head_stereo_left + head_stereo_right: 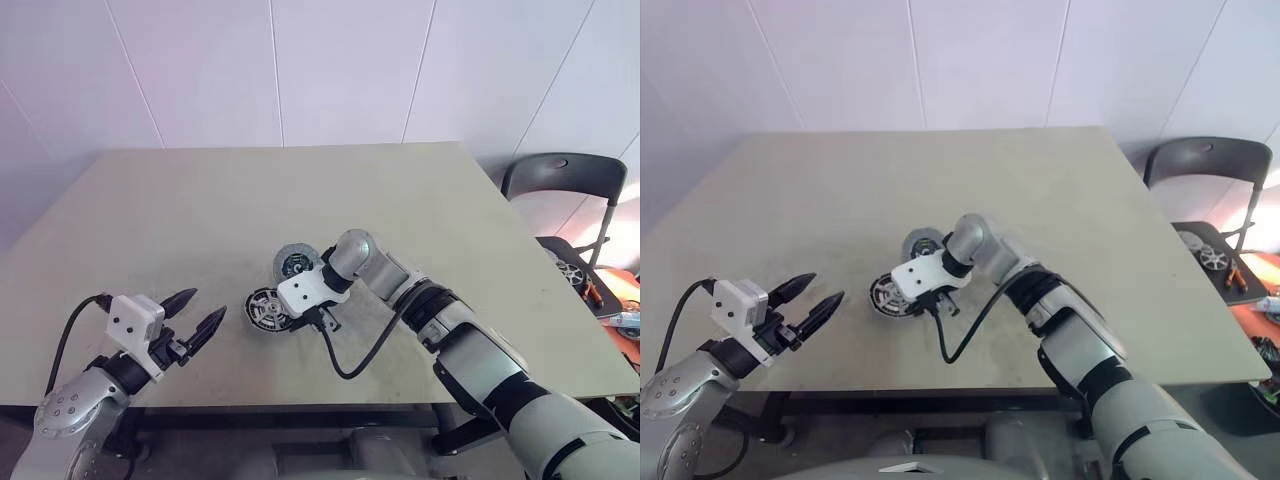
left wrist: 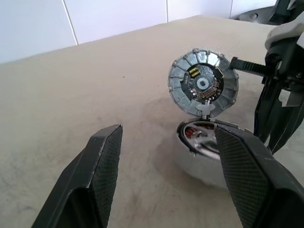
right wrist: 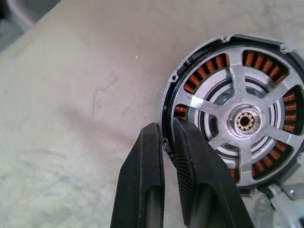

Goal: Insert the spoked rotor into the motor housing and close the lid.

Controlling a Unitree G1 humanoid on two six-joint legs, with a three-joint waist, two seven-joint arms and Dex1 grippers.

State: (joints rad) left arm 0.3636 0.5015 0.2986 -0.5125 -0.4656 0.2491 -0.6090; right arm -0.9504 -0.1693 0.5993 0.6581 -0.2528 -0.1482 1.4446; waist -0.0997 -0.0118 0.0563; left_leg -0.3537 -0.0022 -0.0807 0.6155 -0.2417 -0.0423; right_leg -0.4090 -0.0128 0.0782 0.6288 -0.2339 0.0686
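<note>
Pinching the motor housing (image 3: 167, 118) rim, right fingers (image 3: 166, 142) closed, spoked rotor (image 3: 242, 121) seated inside, lid (image 2: 203, 83) open, left fingers (image 1: 190, 322) spread over tabletop (image 1: 200, 220).

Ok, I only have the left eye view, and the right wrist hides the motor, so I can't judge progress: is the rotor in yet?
Observer: Yes. The right wrist view shows the spoked rotor lying inside the motor housing, its spokes over the copper windings.
Operator: And the lid?
Observer: Not closed. In the left wrist view the lid stands up from the housing's rim, with its circuit face showing.
Operator: What is the right claw doing?
Observer: The right claw is nearly shut and seems to pinch the housing's rim.
</note>
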